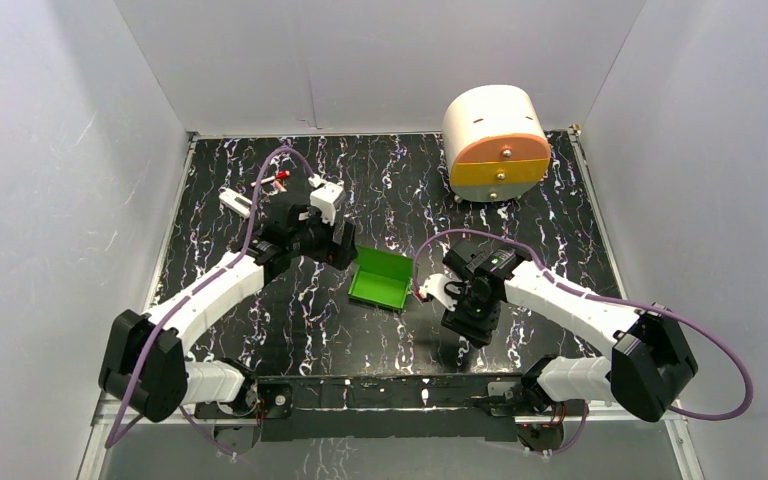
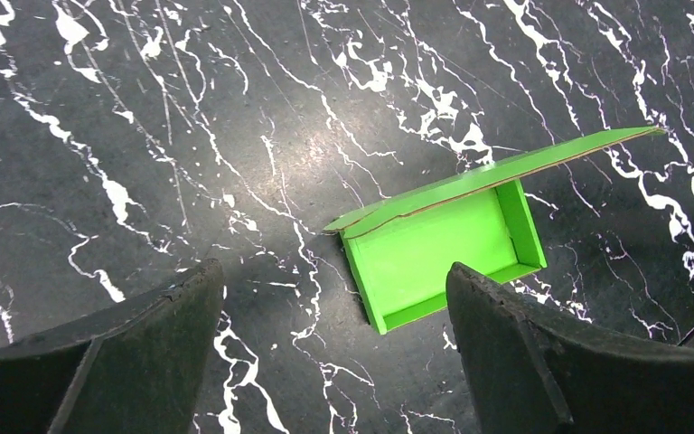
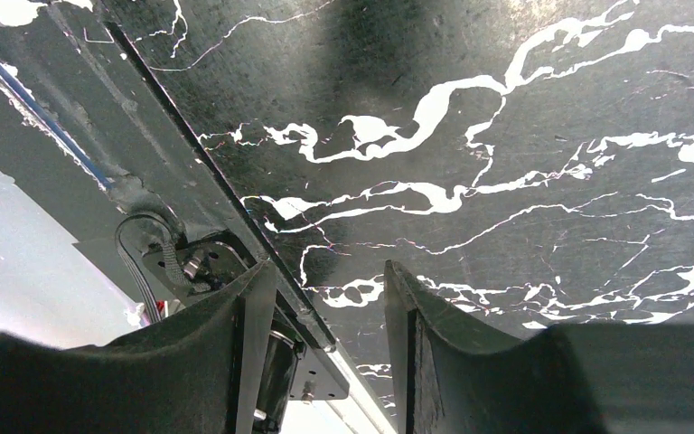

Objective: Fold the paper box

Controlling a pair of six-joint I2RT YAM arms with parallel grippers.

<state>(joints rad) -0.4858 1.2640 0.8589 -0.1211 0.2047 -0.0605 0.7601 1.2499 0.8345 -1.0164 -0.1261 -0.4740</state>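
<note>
The paper box (image 1: 380,279) is bright green card, formed into a shallow open tray with a lid flap standing up, at the table's middle. In the left wrist view the paper box (image 2: 438,249) lies open, its lid flap angled up along the far side. My left gripper (image 1: 343,250) is just left of the box, open and empty; the box shows between its fingertips (image 2: 334,285). My right gripper (image 1: 463,325) is right of the box and apart from it, open and empty, pointing at the table's near edge (image 3: 330,285).
A large cream-and-orange rounded drawer unit (image 1: 495,145) stands at the back right. A small white and red object (image 1: 250,195) lies at the back left. White walls enclose the black marbled table (image 1: 290,320). The arms' mounting bar (image 3: 172,172) runs along the near edge.
</note>
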